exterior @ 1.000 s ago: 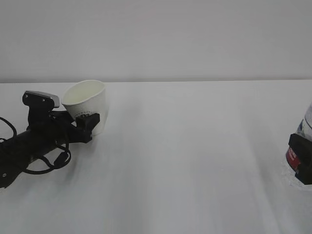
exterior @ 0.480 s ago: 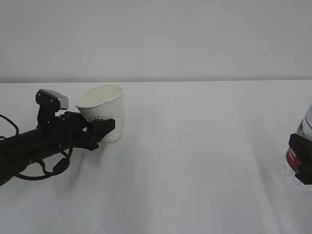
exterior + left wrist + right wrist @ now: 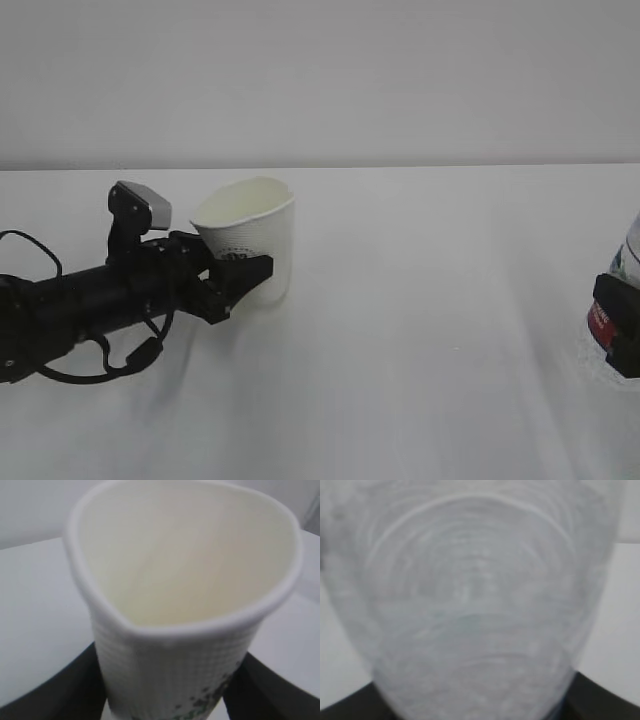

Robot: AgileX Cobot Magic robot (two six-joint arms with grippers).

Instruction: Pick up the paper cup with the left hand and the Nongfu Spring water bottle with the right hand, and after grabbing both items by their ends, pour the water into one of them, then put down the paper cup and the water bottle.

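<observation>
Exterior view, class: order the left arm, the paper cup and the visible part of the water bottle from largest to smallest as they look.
1. Left arm, the widest dark shape.
2. Paper cup.
3. Water bottle, only a sliver at the frame edge, so its true size is unsure.

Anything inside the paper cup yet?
The paper cup, held by the left hand, shows only bare cream walls; no water is visible. Its very bottom is too blurred to tell.

The left hand (image 3: 235, 275) carried the paper cup (image 3: 250, 235) rightward.
</observation>
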